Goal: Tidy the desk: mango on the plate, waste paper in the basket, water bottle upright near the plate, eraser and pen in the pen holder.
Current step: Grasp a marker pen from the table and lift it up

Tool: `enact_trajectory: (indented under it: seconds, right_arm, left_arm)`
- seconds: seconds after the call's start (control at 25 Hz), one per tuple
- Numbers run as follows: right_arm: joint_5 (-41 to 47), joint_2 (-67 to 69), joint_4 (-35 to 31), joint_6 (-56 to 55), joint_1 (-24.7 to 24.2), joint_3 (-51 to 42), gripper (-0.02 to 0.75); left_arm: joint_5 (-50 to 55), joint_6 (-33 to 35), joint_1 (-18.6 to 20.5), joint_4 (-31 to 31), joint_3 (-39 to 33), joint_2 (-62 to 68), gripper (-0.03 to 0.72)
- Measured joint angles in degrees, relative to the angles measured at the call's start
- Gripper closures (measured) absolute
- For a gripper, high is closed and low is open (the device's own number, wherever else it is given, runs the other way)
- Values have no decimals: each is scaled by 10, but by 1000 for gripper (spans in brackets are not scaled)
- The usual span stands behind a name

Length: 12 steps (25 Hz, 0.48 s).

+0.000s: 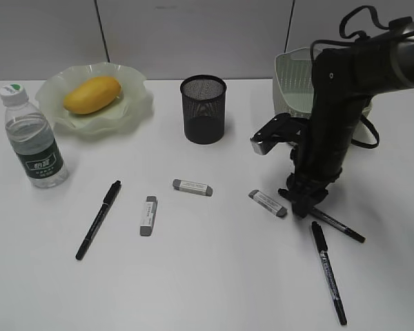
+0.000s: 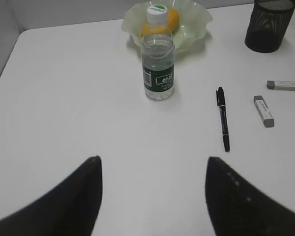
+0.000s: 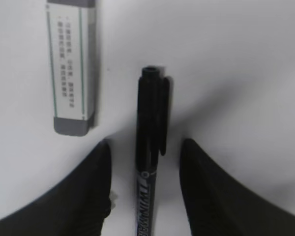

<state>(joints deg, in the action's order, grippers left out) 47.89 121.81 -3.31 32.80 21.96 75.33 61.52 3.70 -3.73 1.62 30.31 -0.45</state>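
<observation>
- Right tool is down at the table, fingers spread on either side of a black pen, an eraser just beside it.
- Left tool hangs spread and empty.
- Mango lies on the plate, the bottle upright nearby.

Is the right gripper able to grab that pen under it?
Probably yes. The right gripper has a finger on each side of the pen, with nothing between; the eraser lies off to one side.

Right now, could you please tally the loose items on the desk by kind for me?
Pens: 3
Erasers: 3
Water bottle: 1
Mango: 1
Plate: 1
Pen holder: 1
Basket: 1
Total: 11
</observation>
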Motion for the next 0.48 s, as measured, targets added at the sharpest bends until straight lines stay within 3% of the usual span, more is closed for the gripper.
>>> enact_trajectory:
  seconds: [0.48]
  right_arm:
    - [-4,7,-1,0,0,2,437]
  left_arm:
    - [0,0,0,0,0,0,190]
